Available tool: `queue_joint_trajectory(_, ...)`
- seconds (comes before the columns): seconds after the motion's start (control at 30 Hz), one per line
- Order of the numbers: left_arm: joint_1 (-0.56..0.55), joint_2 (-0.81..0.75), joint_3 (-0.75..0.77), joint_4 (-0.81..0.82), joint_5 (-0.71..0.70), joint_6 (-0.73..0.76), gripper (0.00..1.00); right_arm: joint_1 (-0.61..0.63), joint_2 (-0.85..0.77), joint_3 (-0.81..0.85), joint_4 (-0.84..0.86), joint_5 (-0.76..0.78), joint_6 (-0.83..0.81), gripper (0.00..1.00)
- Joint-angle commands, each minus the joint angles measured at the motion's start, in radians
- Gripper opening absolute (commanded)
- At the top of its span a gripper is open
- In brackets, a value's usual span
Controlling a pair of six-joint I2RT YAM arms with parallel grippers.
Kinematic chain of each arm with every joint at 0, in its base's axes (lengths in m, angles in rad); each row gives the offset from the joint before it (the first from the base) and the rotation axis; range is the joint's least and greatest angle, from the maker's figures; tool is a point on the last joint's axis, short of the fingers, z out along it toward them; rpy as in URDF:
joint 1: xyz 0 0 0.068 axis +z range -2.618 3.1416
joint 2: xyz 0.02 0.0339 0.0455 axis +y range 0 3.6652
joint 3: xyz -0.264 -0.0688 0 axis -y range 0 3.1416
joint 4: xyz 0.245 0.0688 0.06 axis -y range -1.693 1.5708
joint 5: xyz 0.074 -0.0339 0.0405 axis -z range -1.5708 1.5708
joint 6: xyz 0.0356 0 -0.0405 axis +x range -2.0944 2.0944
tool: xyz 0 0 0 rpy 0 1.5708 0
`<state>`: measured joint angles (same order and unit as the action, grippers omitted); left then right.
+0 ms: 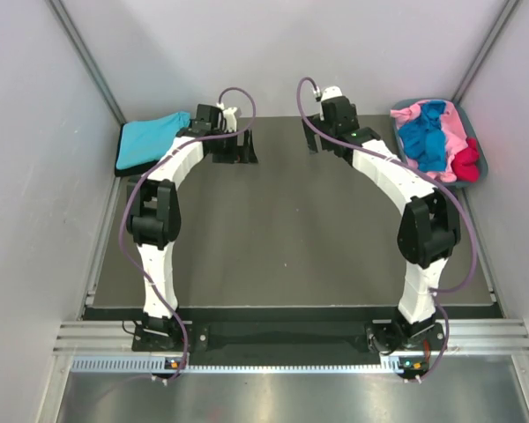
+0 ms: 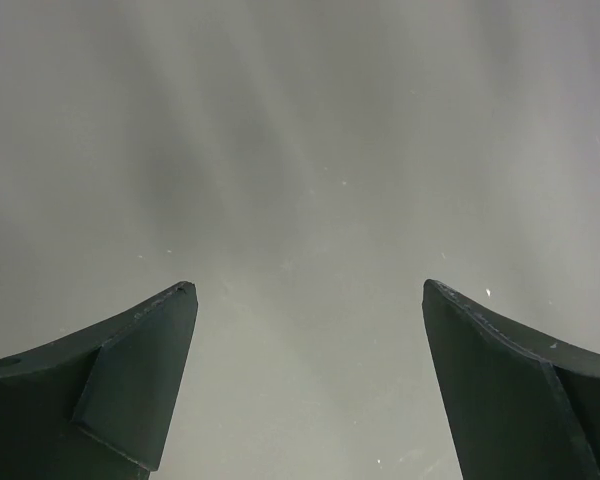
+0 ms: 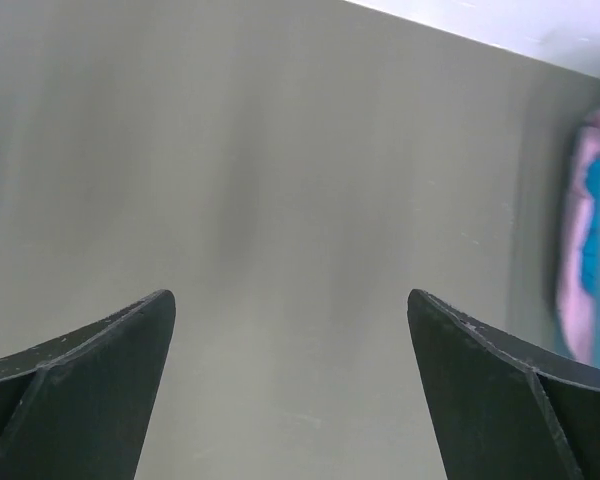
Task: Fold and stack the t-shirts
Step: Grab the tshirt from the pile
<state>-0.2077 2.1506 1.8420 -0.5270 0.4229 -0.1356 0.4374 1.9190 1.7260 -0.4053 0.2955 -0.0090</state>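
- The left claw (image 2: 308,292) hangs over the bare grey table (image 1: 282,238) near its far edge, left of centre; its two dark fingers stand wide apart with nothing between them
- The right claw (image 3: 290,295) hangs near the far edge too, right of centre, likewise spread wide and holding nothing
- Both arms bow outward from their bases at the near edge, and the two claws are well apart from each other
- A turquoise t-shirt (image 1: 150,141) lies folded flat at the far-left corner of the table, near the left arm's wrist as seen from above
- A grey-blue oval tub (image 1: 482,167) sits at the far-right corner, holding a loose heap of cloth
- In the heap a bright blue t-shirt (image 1: 423,137) lies crumpled across the middle, pink t-shirts (image 1: 458,130) show under and around it, and a crimson t-shirt (image 1: 465,163) is bunched at the tub's near end
- The right wrist view catches the tub at its right margin as a blurred band of pink and blue, apart from the claw
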Motion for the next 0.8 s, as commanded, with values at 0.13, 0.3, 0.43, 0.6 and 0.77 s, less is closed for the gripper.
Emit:
queue_joint_trajectory(0.13, -0.01, -0.112, -0.068, 0.005, 0.1, 0.065, 0.98, -0.131, -0.124, 0.047, -0.051, -0.053, -0.136, 1.0)
queue_joint_trajectory(0.3, -0.018, -0.132, -0.105, -0.033, 0.175, 0.16, 0.96, -0.345, -0.04, 0.216, -0.202, -0.275, -0.137, 0.91)
queue_joint_trajectory(0.43, -0.024, -0.13, -0.135, -0.039, 0.085, 0.145, 0.99, -0.495, 0.005, 0.267, -0.25, -0.294, -0.134, 0.86)
queue_joint_trajectory(0.6, 0.002, -0.094, -0.13, -0.019, 0.114, -0.105, 0.98, -0.577, 0.025, 0.248, -0.241, -0.292, -0.174, 0.69)
queue_joint_trajectory(0.77, 0.001, -0.115, -0.227, 0.039, 0.19, -0.145, 0.94, -0.638, 0.092, 0.274, -0.241, -0.369, -0.19, 0.6)
